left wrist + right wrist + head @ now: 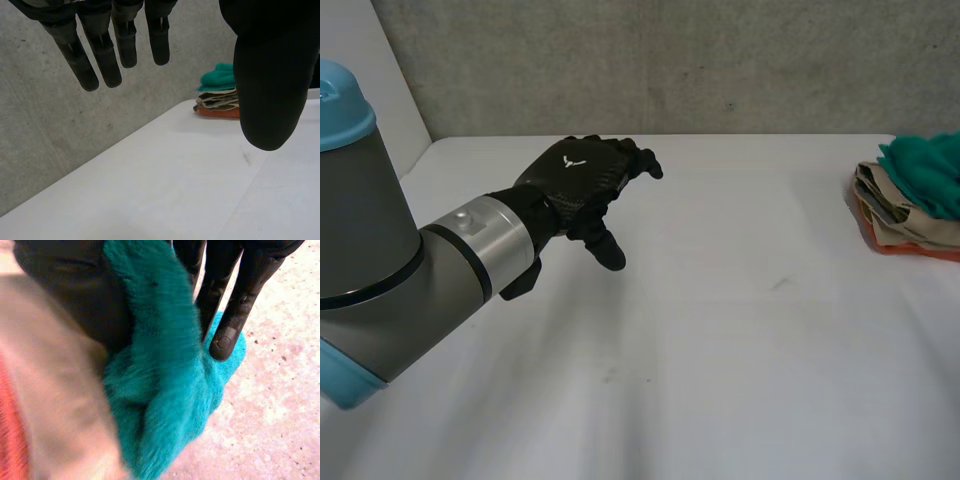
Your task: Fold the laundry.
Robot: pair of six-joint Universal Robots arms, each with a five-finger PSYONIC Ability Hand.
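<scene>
Left hand (pixel 575 182), white emblem (pixel 569 160) on its back, slack over table (pixel 720 340); right hand (pixel 234 300) tight around teal cloth (pixel 165 385).

My left hand (pixel 582 180) hangs over the table (pixel 720 350) at the frame's upper left, well apart from the pile (pixel 905 225) at the right edge. A towel (pixel 930 170) tops the pile, between my right hand's (pixel 235 295) thumb and fingers.

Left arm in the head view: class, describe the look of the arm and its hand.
The left arm is a grey cylinder with light-blue caps and a silver wrist section. The left hand is black, woven-textured on its back, with a small white mark.
</scene>
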